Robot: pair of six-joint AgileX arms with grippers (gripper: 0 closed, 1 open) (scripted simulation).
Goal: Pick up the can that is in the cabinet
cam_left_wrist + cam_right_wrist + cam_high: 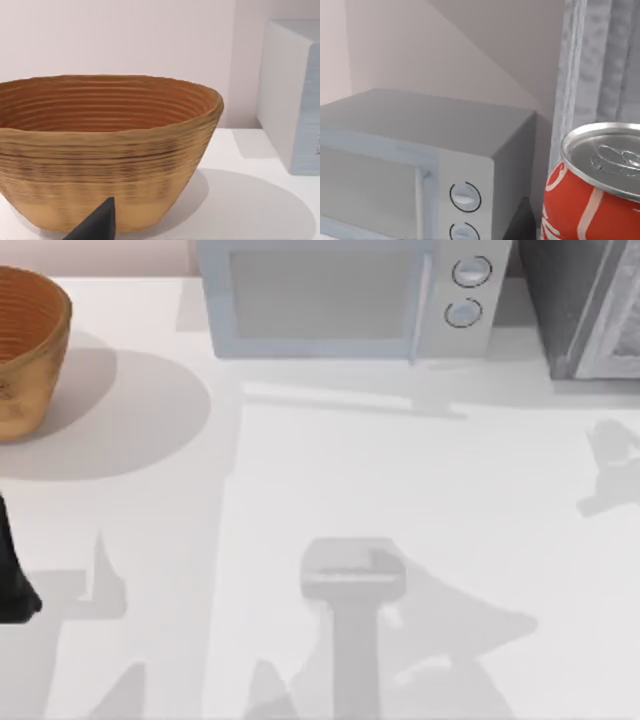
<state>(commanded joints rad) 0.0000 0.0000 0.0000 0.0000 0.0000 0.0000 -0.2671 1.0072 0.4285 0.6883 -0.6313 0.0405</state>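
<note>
The right pincer's grip cannot be told, but the red aluminium drink can (592,190) looms close against the tall speckled dark grey cabinet (580,305) beside the pale blue-grey microwave (340,300), so I judge lifting it clear comes next.

Glossy red can (592,200) w/ metal lid, ribbed woven basket (105,150), speckled matt cabinet (570,300)

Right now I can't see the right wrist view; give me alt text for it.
A red can with a silver top sits close to the camera, against the speckled grey cabinet. Beside it stands a pale microwave with two round knobs.
</note>
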